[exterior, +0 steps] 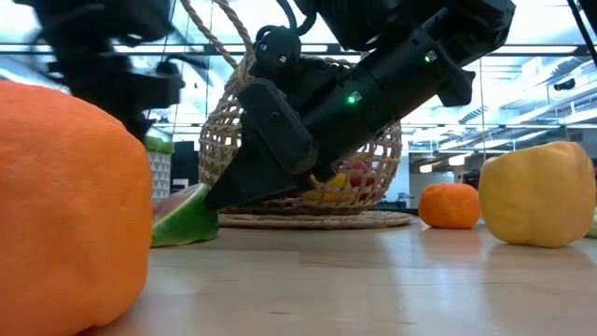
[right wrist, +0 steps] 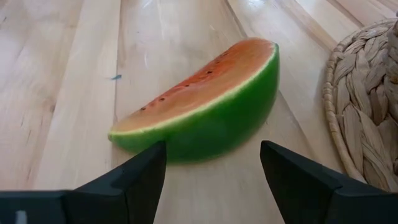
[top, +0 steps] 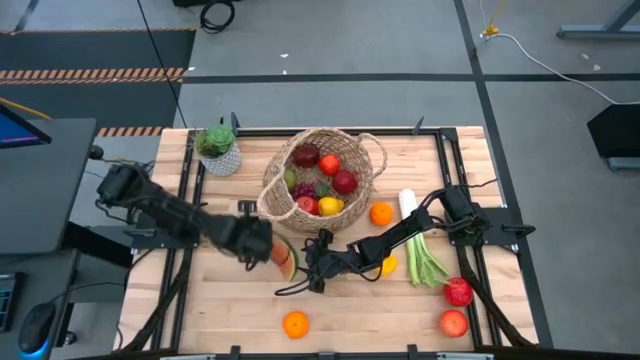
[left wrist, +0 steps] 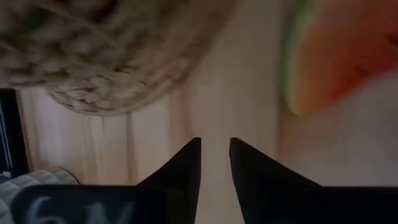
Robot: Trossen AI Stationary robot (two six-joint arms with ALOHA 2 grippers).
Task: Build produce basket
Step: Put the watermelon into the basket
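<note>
The watermelon slice [right wrist: 205, 102] lies flat on the worktop [right wrist: 74, 93] just beside the basket [top: 322, 172], straight ahead of the wide-spread right pincer [right wrist: 211, 171], its long axis crosswise to the fingers, while the left pincer [left wrist: 214, 163], narrow and empty, hovers just beside it.

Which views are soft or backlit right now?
Left wrist view: soft throughout, watermelon slice and basket both smeared. Low view: nearest orange fills the foreground out of focus, and bright windows behind backlight the dark arms. Right wrist view: crisp on the watermelon slice. High view: evenly lit, no glare on the table.
</note>
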